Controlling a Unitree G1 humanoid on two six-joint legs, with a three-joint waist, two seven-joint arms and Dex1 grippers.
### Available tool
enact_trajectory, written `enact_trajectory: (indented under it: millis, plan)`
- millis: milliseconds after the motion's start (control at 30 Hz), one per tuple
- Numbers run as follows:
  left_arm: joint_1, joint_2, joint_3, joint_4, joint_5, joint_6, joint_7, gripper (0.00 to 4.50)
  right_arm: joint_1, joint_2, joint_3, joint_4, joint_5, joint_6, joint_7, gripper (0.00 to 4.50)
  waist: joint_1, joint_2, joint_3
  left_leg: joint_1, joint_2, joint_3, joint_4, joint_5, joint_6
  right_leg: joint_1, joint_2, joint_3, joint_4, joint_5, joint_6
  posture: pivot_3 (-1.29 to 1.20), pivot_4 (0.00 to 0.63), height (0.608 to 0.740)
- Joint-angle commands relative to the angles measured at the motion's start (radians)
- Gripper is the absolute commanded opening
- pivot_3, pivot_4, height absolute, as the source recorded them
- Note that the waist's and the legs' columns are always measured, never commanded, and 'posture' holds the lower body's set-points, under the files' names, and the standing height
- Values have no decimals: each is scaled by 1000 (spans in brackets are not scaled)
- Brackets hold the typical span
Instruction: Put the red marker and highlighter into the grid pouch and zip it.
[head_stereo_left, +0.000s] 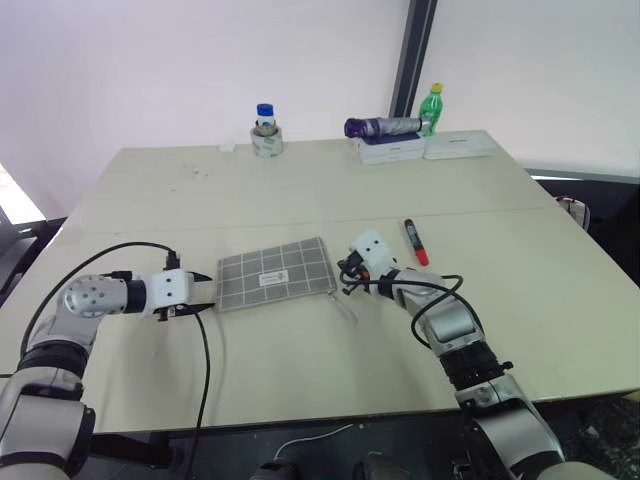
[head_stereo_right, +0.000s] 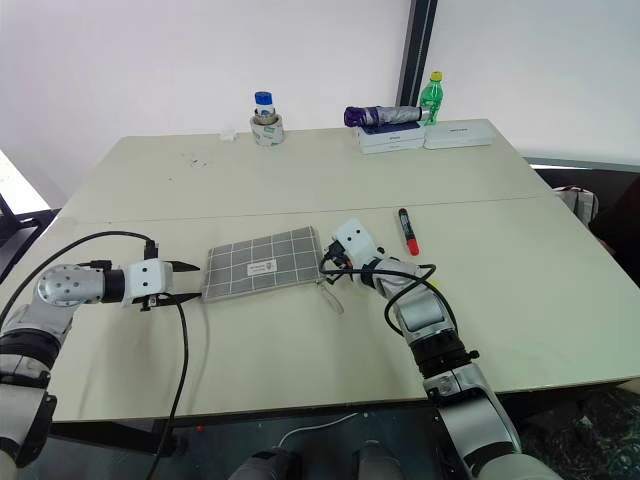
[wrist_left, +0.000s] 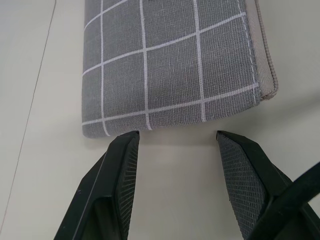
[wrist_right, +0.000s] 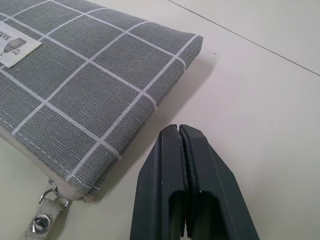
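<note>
**Grippers flank the grid pouch**

The grid pouch (head_stereo_left: 276, 273) lies flat mid-table; the left gripper (wrist_left: 175, 150) sits just off its left end, fingers parted and empty; the right gripper (wrist_right: 181, 145) rests at its right end, fingers pressed together on nothing; the red marker (head_stereo_left: 416, 241) lies right of the pouch, beyond that gripper.

Pale beige surface (head_stereo_left: 300, 190), matte, with a thin seam running across its width. Plain white wall (head_stereo_left: 150, 60) behind, evenly lit. Dark vertical post (head_stereo_left: 412, 55) rising behind the far edge. Dark floor (head_stereo_right: 600, 420) below the near right corner. Bright patch of daylight (head_stereo_left: 15, 195) at far left.
</note>
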Motion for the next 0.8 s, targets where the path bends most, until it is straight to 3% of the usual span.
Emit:
enact_trajectory:
  millis: [33, 67, 133, 500, 667, 767, 800]
  plan:
    - [-9, -6, -8, 14, 1, -19, -28, 3127, -5, 3, -11, -44, 7, -1, -5, 0, 0, 0, 0, 0, 0, 0, 0, 0, 0, 0, 0, 0, 0, 0, 0, 0, 150, 740]
    - [-8, -4, -11, 12, 12, -40, -14, 3390, -3, 3, -11, -46, 7, 0, -5, 0, 0, 0, 0, 0, 0, 0, 0, 0, 0, 0, 0, 0, 0, 0, 0, 0, 150, 740]
    - [-7, 0, -20, 10, 34, -68, 6, 4331, -1, 3, -9, -49, 8, 2, -5, 0, -1, 0, 0, 0, 0, 0, 0, 0, 0, 0, 0, 0, 0, 0, 0, 0, 150, 740]
    - [-22, -11, -59, 26, 161, -210, 176, 4331, -15, 9, -4, -30, 6, -4, -2, 0, 4, 0, -1, 0, 0, 0, 1, 0, 0, 1, 0, 0, 1, 0, 0, 0, 150, 740]
    - [-23, -21, -79, 36, 155, -236, 174, 4331, -11, 7, -4, -35, 5, -1, -1, 0, 4, 0, -2, 0, -1, 0, 2, 1, 1, 1, 0, 0, 2, 0, 0, 0, 150, 740]
    - [-22, -29, -80, 38, 140, -245, 165, 3547, -6, 5, -3, -39, 5, 0, 0, 0, 4, 0, -2, 0, -1, 0, 2, 1, 1, 1, -1, 0, 2, 0, 0, 0, 150, 740]
    - [-21, -34, -78, 38, 130, -246, 158, 3055, -4, 4, -3, -41, 5, 1, 0, 0, 4, 0, -2, 0, -1, 0, 2, 1, 1, 1, -1, 0, 2, 0, 0, 0, 150, 740]
